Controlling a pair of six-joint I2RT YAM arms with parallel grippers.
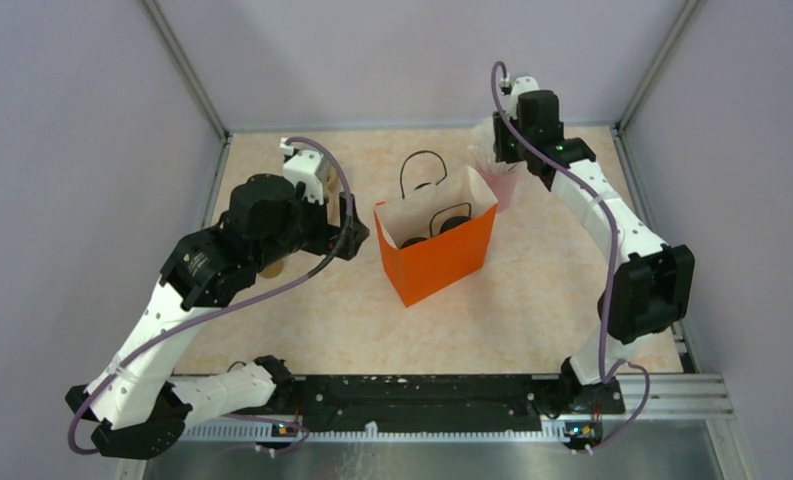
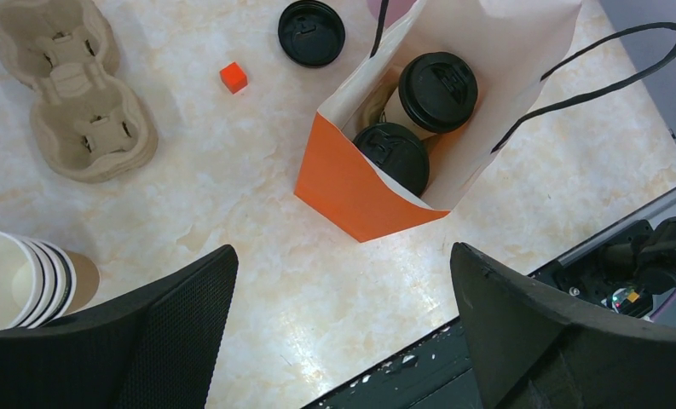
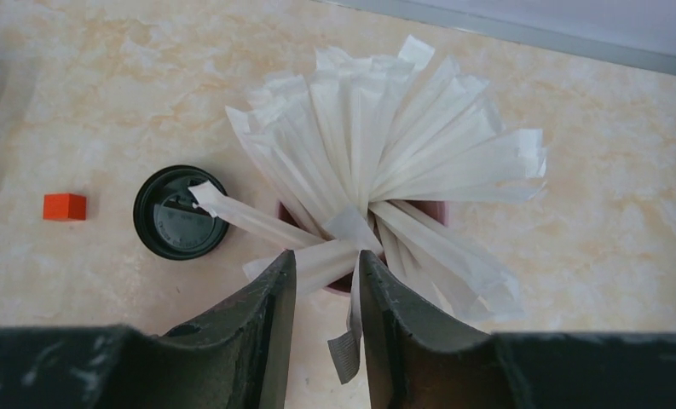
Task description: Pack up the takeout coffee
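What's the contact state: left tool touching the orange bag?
Apart. Left wrist view: the left tool stands open, and bare table separates both fingers from the orange bag.

Table point(image 2: 232, 196): cream marbled top, metal rail along the near edge. Left wrist view: one orange paper bag point(image 2: 351, 183) standing open at centre; one loose black lid point(image 2: 311, 32) at top centre with a small orange cube point(image 2: 233, 77) just left of it; stacked pulp cup carriers point(image 2: 70, 85) at upper left; one stack of cream paper cups point(image 2: 27, 277) at the left edge. Top view: one pink cup point(image 1: 502, 188) of white wrapped straws, right of centre, just beyond the bag's far right corner.
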